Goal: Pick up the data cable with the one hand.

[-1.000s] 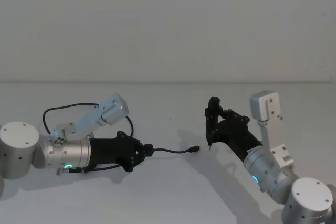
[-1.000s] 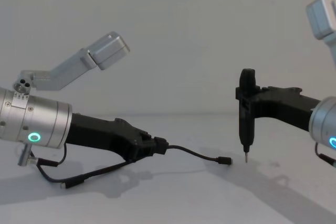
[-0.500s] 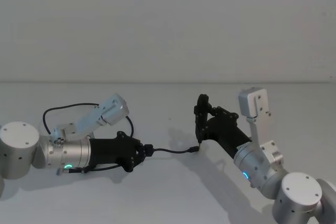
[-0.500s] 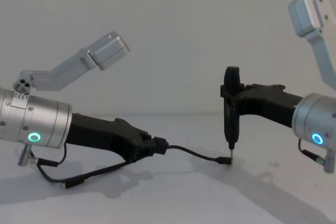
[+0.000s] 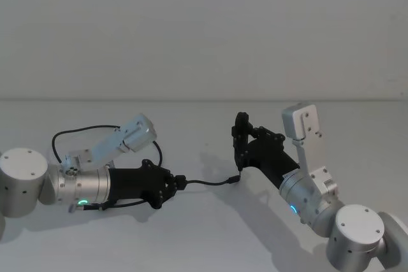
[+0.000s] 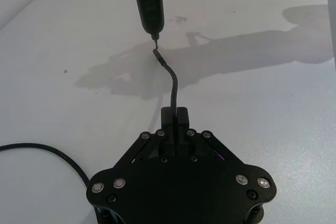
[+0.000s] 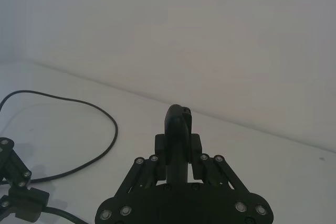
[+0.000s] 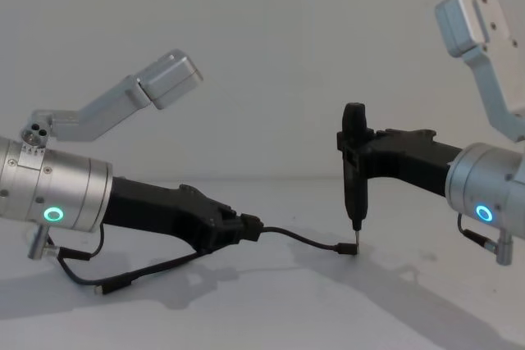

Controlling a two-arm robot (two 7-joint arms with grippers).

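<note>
The left gripper (image 5: pixel 178 181), low over the desk (image 5: pixel 204 234) toward its left edge, is clamping the cable (image 5: pixel 207 183) at 1 thick joint. The cable's free end is lying mid-desk, its plug (image 8: pixel 348 247) touching the tip of a black pen-like tool (image 8: pixel 353 171) that the right gripper (image 7: pixel 178 153) is gripping upright.

Right pincer (image 8: pixel 355 190) is further left than a second ago. The tip of its black tool (image 8: pixel 353 178) now meets the data cable (image 8: pixel 308 241) end plug, previously apart.
</note>
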